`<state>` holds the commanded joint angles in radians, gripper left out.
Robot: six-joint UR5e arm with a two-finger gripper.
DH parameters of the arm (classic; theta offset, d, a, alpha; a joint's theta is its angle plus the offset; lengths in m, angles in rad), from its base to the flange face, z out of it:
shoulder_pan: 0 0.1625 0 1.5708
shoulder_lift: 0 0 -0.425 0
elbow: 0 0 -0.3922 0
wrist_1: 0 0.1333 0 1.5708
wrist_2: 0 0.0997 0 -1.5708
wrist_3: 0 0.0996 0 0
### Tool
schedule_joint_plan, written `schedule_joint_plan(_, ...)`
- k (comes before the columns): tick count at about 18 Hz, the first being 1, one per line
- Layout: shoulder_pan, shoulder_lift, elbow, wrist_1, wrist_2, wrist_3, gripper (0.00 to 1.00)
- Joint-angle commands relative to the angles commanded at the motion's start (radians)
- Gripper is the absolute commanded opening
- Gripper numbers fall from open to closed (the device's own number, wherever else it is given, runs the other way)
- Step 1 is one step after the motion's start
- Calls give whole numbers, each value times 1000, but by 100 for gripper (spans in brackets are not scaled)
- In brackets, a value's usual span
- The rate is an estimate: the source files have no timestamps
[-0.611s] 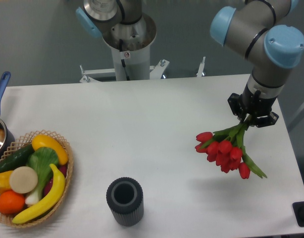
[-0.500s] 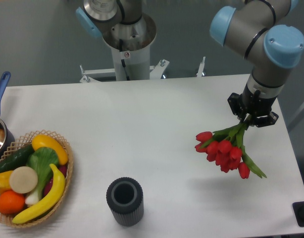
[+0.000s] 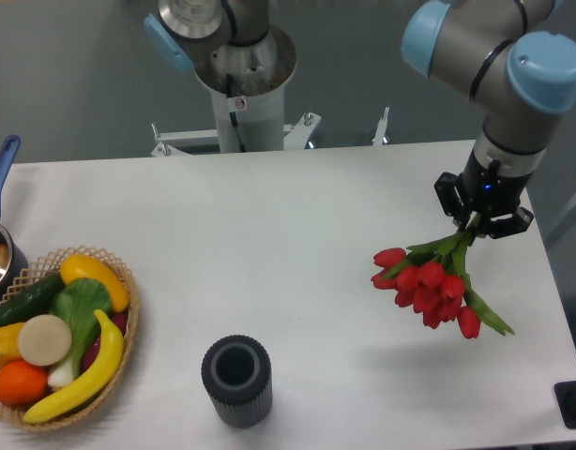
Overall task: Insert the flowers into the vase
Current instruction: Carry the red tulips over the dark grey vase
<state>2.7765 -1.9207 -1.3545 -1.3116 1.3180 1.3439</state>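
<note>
While my gripper (image 3: 479,223) pinches the flowers (image 3: 429,284) by their stems, blooms hanging below and to the side of the jaws, the vase (image 3: 236,380) stands well apart, far off on the bloom side. I judge the tilted bunch could catch the rim and topple it.

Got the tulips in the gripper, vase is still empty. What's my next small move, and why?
Probably carry the flowers left and toward the camera, over the vase. The gripper holds them by the stems, blooms hanging down, well right of the vase; they would also need turning stems-down before insertion.
</note>
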Motion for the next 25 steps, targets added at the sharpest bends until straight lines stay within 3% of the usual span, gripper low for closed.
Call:
schedule_joint_plan(4,-12,29,-9,26,-214,-127,17)
schedule_joint_plan(8,-73,28,-12,152,-376,-291,18)
schedule_joint_plan(12,-130,-10,-6,322,-505,-426,19)
schedule_joint_plan(19,-186,-57,-8,504,-802,-594,19)
schedule_joint_plan(23,-210,-83,11,517,-824,-600,19)
schedule_joint_plan(25,-232,-96,18,554,-830,-601,20)
